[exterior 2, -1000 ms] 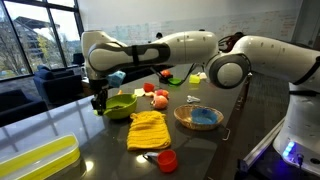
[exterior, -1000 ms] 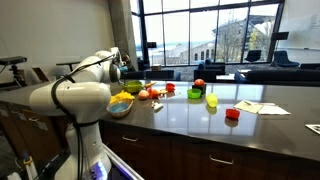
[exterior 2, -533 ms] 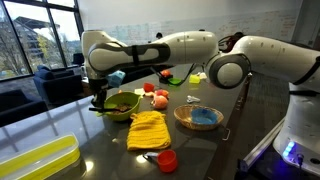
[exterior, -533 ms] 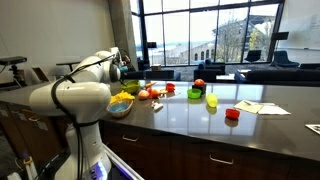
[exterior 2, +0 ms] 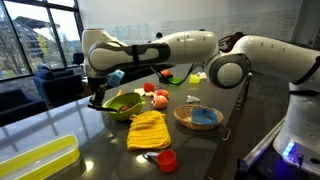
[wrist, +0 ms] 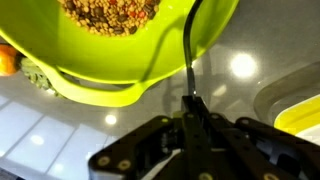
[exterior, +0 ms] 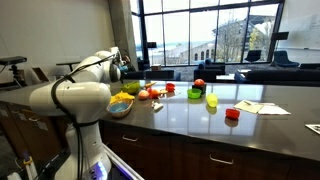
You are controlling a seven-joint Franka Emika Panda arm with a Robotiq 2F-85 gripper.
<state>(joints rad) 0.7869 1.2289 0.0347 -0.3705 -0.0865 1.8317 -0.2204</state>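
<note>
My gripper [wrist: 192, 100] is shut on a thin dark thing that runs up the side of the lime-green bowl [wrist: 120, 55]; it looks like a spoon's handle. The bowl holds brownish grains [wrist: 108, 15]. In an exterior view the gripper [exterior 2: 97, 97] hangs at the near rim of the green bowl [exterior 2: 123, 103], which sits tipped on the dark counter. In an exterior view the green bowl [exterior: 122, 100] is in plain view beside my arm.
A yellow cloth [exterior 2: 148, 128], a wicker basket with something blue [exterior 2: 198, 117] and a red cup [exterior 2: 167, 160] lie close by. Fruit [exterior 2: 158, 98] sits behind the bowl. A yellow tray [exterior 2: 35, 160] is at the counter's near end. Cups [exterior: 233, 114] and papers [exterior: 262, 107] lie farther along.
The jaws have closed from open onto the spoon's handle. The green bowl has tipped a little on that side.
</note>
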